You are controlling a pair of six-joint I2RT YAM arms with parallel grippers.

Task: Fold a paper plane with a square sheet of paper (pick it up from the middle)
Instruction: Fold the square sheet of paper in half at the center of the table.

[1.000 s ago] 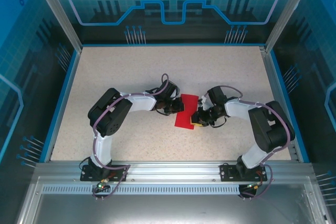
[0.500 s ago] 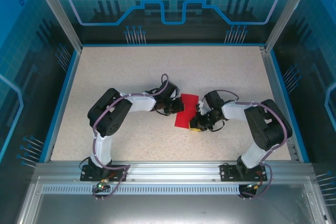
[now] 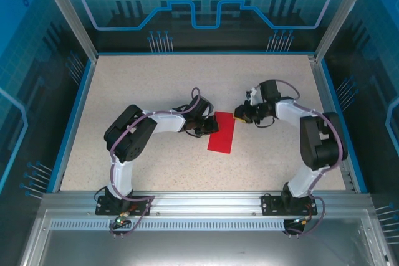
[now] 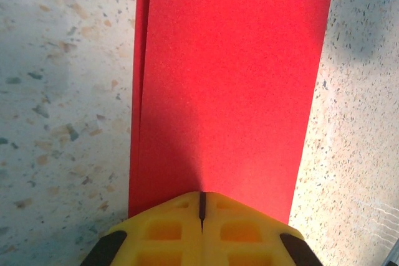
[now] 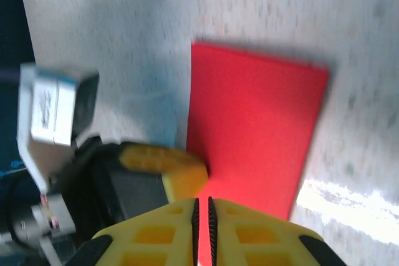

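Your left gripper (image 4: 201, 196) has its yellow fingers pressed together on the near edge of the red sheet of paper (image 4: 224, 79), pressing down on it so that the paper lies flat beneath them and spreads to both sides of the seam between the pads. The sheet lies on the speckled table (image 3: 156, 85) between the two arms, folded over on itself into a narrow rectangle; along one long side you can see two layers lying slightly apart, so the fold looks loosely laid rather than pressed sharp. That press reads as an anchor: it holds the doubled layers in line and pins the light paper to the table so it cannot slide or spring open while the other arm works. Your right gripper (image 3: 239, 115) sits just beside the far right corner of the sheet, its fingers drawn nearly together with a thin slit between them and the red paper visible through that slit. From its wrist camera the sheet stretches ahead of the fingertips, with one of the left gripper's fingers (image 5: 165, 167) resting at the opposite edge. Narrow closed tips like these suit running along a crease or nudging a corner, so that is probably why they are held that way. Whether they touch the paper I cannot tell.
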